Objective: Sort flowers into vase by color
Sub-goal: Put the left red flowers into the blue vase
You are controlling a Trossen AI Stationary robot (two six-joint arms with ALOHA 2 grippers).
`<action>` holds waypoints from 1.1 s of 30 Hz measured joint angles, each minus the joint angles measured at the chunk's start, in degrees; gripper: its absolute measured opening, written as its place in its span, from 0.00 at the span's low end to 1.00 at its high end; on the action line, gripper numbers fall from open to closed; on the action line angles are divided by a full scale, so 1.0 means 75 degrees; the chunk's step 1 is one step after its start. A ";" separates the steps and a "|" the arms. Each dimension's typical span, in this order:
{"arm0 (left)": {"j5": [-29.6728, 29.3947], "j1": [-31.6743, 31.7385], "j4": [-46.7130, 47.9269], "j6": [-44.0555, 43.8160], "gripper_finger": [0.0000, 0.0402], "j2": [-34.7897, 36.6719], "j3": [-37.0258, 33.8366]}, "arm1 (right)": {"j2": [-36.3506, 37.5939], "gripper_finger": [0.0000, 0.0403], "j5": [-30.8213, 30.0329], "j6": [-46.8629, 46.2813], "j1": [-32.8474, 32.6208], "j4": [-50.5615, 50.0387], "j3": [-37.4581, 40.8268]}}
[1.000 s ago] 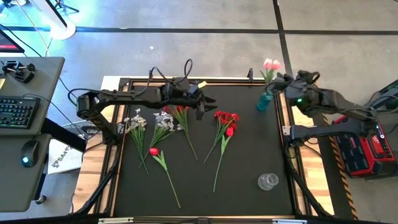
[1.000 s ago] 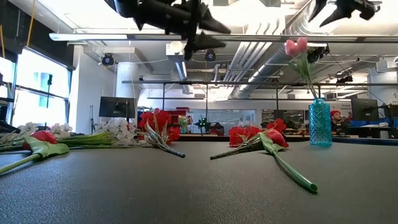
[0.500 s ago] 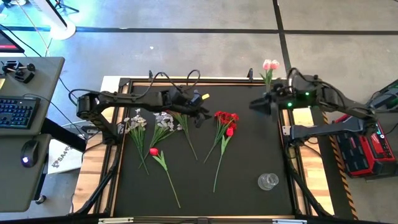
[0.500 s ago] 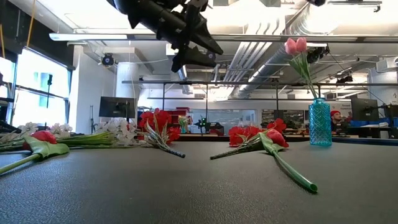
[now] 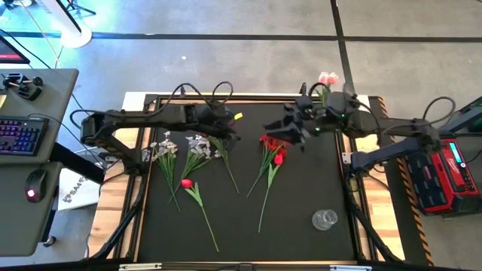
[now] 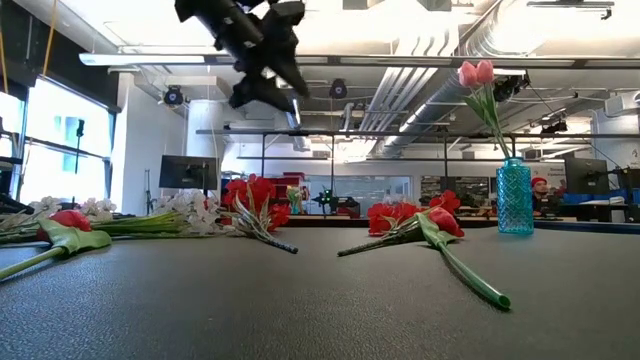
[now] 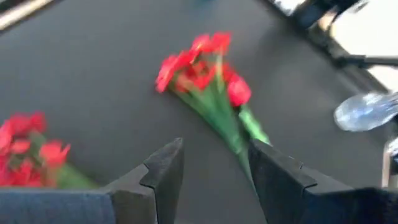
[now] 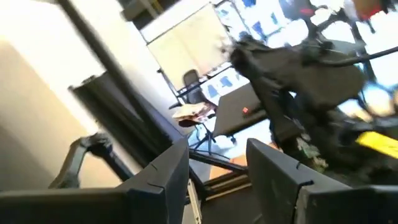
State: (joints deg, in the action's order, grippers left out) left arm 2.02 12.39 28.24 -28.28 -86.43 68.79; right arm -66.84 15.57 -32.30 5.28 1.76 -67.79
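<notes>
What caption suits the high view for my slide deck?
Both open tools, left tool and right tool, hover over red flowers and white flowers on the black table; pink tulips already stand upright.

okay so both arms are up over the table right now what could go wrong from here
1. The right pincer hovers open close to the blue vase holding the pink tulips; a swing might tip it.
2. The red flowers lie bunched, so one grab may lift several.
3. The left pincer is open nearby; the arms could collide.

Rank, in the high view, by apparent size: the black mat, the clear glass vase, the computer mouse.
Largest to smallest:
1. black mat
2. computer mouse
3. clear glass vase
The last two look close in size, so that ranking is unsure.
</notes>
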 joint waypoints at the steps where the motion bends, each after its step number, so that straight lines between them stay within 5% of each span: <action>1: -0.0052 -0.0048 0.0322 -0.0004 0.41 0.0013 -0.0002 | -0.0055 0.37 -0.0006 -0.0265 0.0109 -0.0137 0.0000; 5: -0.0357 -0.0291 0.1110 -0.0073 0.41 0.0026 -0.0003 | -0.0095 0.37 -0.0220 -0.0915 0.0476 -0.1921 0.0000; 12: -0.0730 -0.0593 0.1460 -0.0193 0.41 0.0028 -0.0003 | 0.0227 0.37 -0.1982 -0.0474 0.0348 -0.5876 -0.0175; 26: -0.0711 -0.0506 0.1455 -0.0217 0.41 0.0028 -0.0003 | -0.1090 0.37 -0.3869 0.1359 0.0658 -1.0172 -0.5017; 33: -0.0956 -0.0606 0.1287 -0.0345 0.41 0.0005 -0.0227 | -0.1305 0.32 -0.3665 0.0293 0.0460 -1.0598 -0.3948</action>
State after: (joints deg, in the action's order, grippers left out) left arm -5.15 7.85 37.89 -30.87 -86.39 67.10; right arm -76.62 -11.92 -30.11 8.73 -77.72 -97.40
